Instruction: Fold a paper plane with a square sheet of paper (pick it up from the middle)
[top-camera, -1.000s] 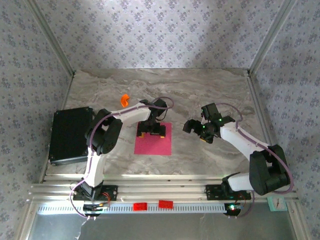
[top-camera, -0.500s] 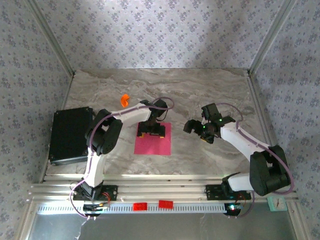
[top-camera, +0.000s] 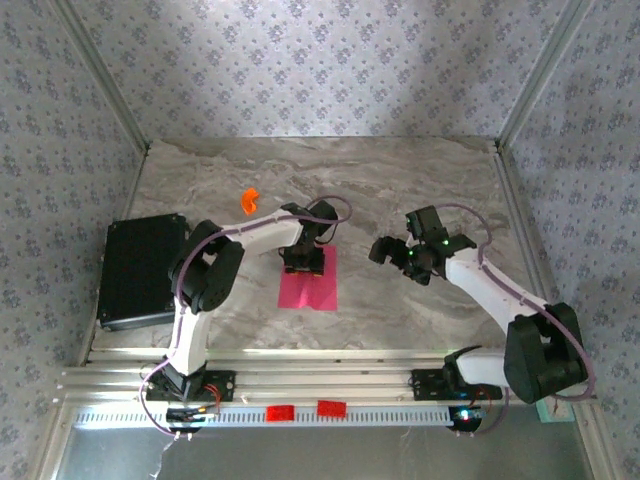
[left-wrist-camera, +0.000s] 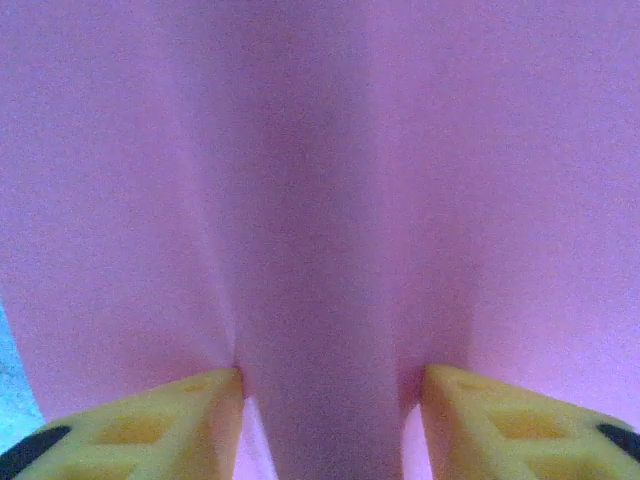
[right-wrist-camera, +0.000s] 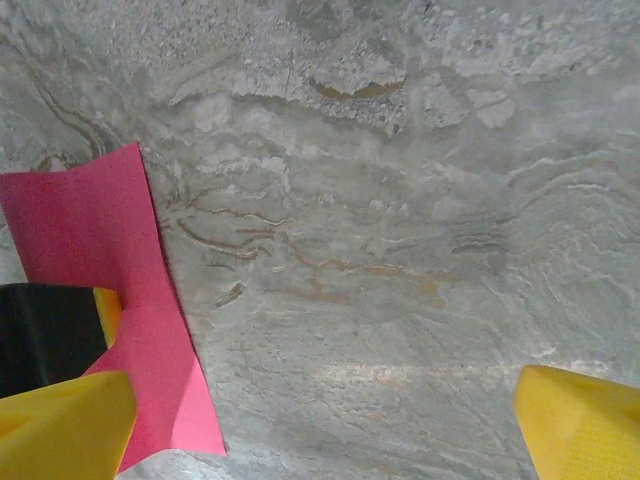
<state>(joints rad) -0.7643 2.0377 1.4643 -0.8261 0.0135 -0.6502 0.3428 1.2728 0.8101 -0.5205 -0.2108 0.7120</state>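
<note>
Marble table (top-camera: 420, 170): left pincer (left-wrist-camera: 330, 385) pinching square sheet of paper (top-camera: 310, 285) mid-ridge; right pincer (right-wrist-camera: 320, 420) spread wide.

paper (left-wrist-camera: 320, 200): blurred, cut off by every edge in left wrist view
paper's far edge (top-camera: 322, 250): hidden under left end effector (top-camera: 303, 266)

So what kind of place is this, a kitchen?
Probably a robot test booth, not a kitchen: two white-and-black robot arms are bolted to a metal rail beside a grey marble-look table, boxed in by patterned wallpaper panels.

Even overhead light, soft shadows; left wrist close-up blurred
</note>
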